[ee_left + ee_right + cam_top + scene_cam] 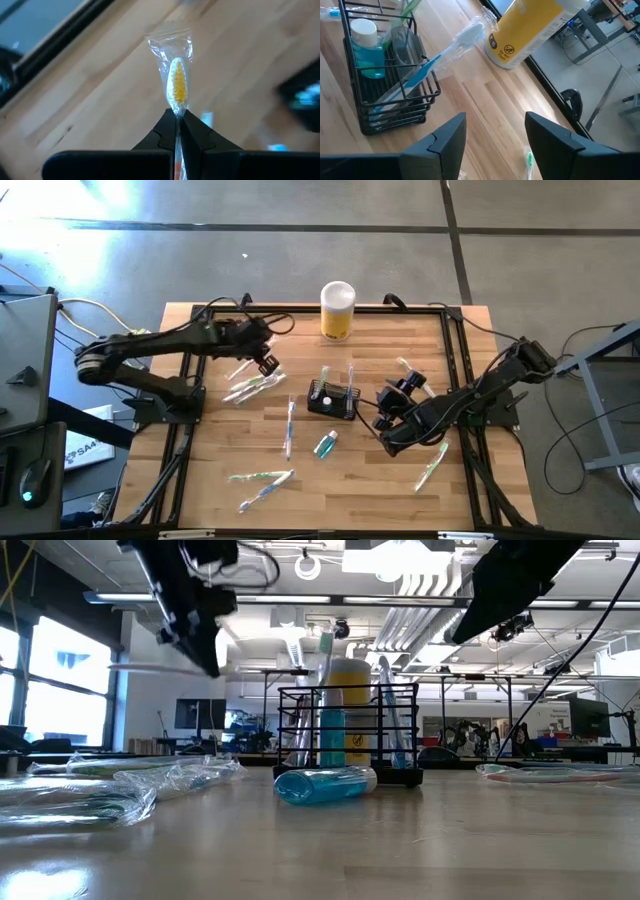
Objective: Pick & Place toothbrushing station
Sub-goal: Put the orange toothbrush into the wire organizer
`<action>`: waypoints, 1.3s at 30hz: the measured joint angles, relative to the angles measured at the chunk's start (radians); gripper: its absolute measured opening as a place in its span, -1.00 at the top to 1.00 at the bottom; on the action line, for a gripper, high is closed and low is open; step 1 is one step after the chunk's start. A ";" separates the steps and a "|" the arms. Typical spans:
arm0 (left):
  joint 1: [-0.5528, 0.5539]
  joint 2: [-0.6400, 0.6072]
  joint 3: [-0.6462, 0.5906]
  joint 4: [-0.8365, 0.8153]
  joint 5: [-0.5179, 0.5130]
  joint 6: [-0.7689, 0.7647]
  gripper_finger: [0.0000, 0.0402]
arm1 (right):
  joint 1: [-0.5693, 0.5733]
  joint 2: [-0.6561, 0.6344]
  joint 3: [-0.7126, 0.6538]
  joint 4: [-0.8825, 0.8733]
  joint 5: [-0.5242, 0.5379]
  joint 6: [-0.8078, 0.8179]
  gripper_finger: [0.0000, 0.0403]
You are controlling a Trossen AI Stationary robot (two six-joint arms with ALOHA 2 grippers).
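The toothbrushing station, a black wire caddy (332,398) (380,85), stands mid-table with a blue bottle and wrapped toothbrushes in it. My left gripper (263,363) (177,125) hangs above the table left of the caddy, shut on a plastic-wrapped toothbrush with yellow bristles (178,85). My right gripper (390,404) (495,122) stands open just right of the caddy, with nothing between its fingers. My left gripper pinches the wrapped toothbrush between its two fingers just below the bristle head, at the neck (177,111). The head and the wrapper's end stick out past the fingertips. The brush is lifted clear of the table; the handle end is hidden behind the fingers.
A yellow cylinder with a white lid (338,310) stands at the far edge behind the caddy. A blue bottle (325,444) (325,783) lies in front of the caddy. Wrapped toothbrushes lie at left (250,387), centre (290,425), near left (260,478) and right (432,465).
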 joint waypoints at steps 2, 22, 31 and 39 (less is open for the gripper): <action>-0.038 -0.047 0.000 0.022 0.000 0.020 1.00 | 0.008 0.000 0.000 0.003 0.001 0.001 0.03; -0.282 -0.346 -0.329 0.982 0.429 0.393 1.00 | 0.248 -0.126 0.002 -0.013 0.238 0.187 0.03; -0.279 -0.213 -0.541 1.510 0.423 0.489 1.00 | 0.222 -0.124 0.002 -0.005 0.290 0.184 0.03; -0.222 0.061 -0.544 1.957 0.462 0.429 1.00 | 0.208 -0.124 0.000 -0.007 0.304 0.183 0.03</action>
